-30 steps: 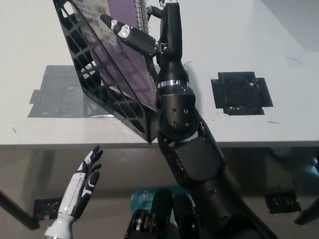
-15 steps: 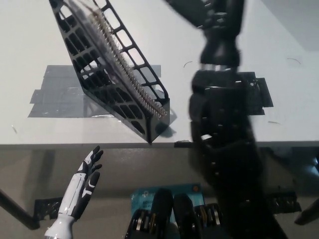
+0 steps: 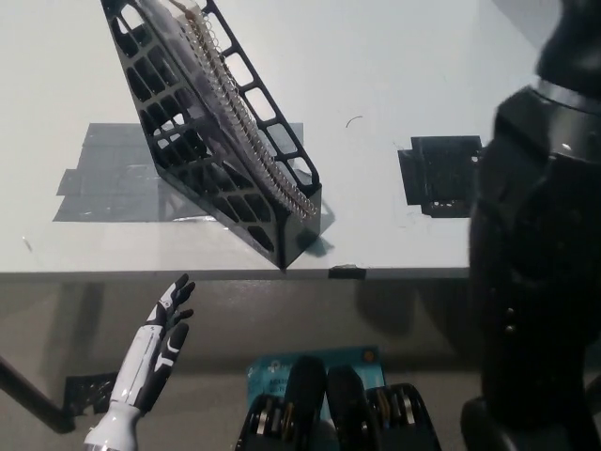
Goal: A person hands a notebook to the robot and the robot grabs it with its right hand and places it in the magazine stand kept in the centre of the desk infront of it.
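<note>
A black lattice magazine stand [image 3: 211,141] stands tilted on the white desk [image 3: 394,85]. Inside it sits the spiral-bound notebook [image 3: 235,103], its wire spine showing along the stand's open top. My black right arm [image 3: 540,272] fills the right edge of the head view, well clear of the stand; its hand is out of the picture. My white left hand [image 3: 155,352] rests open below the desk's front edge at the lower left, holding nothing.
A grey tape patch [image 3: 108,174] lies under the stand's left side. A black square marker [image 3: 441,174] sits on the desk to the right of the stand. The desk's front edge [image 3: 235,274] runs across the middle.
My right hand has let go of the notebook, which now sits in the stand. The right arm has swung away to the right. The left hand has not moved.
</note>
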You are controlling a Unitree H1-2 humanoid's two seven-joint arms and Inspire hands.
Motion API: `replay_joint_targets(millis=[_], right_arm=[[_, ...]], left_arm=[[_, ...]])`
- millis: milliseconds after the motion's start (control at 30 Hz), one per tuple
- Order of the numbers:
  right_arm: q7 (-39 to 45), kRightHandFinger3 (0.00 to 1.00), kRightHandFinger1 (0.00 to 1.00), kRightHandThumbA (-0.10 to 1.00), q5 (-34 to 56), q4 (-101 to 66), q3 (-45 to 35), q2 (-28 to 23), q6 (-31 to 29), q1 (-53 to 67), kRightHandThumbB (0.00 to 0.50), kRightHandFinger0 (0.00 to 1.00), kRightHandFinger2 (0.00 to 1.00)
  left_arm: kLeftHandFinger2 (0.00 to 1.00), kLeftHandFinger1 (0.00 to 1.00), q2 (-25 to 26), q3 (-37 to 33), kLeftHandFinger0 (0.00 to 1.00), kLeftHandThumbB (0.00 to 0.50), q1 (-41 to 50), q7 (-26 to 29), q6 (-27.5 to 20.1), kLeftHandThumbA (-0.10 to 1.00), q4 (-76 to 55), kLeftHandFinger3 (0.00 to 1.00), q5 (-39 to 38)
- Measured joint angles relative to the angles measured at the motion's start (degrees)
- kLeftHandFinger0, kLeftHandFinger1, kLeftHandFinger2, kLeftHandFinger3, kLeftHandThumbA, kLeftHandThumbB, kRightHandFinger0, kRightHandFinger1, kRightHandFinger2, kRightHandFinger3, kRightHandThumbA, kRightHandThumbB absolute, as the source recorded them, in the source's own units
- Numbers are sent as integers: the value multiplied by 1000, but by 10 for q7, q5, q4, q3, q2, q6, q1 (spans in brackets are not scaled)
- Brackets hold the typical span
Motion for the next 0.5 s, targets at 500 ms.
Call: replay_joint_targets(millis=[500], right_arm=[[85, 1000, 1000, 1000, -6, -130, 56, -73, 17, 282, 421, 1000, 1000]], left_arm=[[1000, 1000, 0, -2, 958, 500, -2, 0, 0, 1000, 0, 1000, 7]])
